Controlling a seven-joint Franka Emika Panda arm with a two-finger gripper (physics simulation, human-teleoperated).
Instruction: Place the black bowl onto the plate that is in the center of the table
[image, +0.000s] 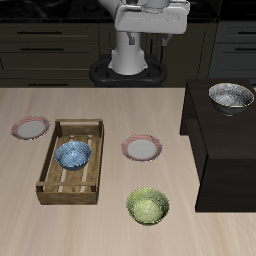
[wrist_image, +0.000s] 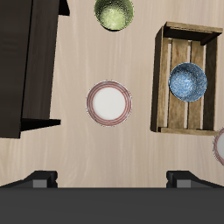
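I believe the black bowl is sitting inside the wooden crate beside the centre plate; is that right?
Not quite: the black bowl sits on the dark cabinet, as the exterior view shows. The wooden crate beside the plate holds the blue bowl.

table (image: 110, 225): pale wood grain, matt
crate (image: 72, 160): rough slatted wood, brownish
cabinet block (image: 225, 150): dark, matt, faint grain
black bowl (image: 231, 96): glossy, speckled silvery inside
plate (image: 142, 149): smooth, glazed-looking, pink-red rim
blue bowl (image: 74, 154): glossy, patterned
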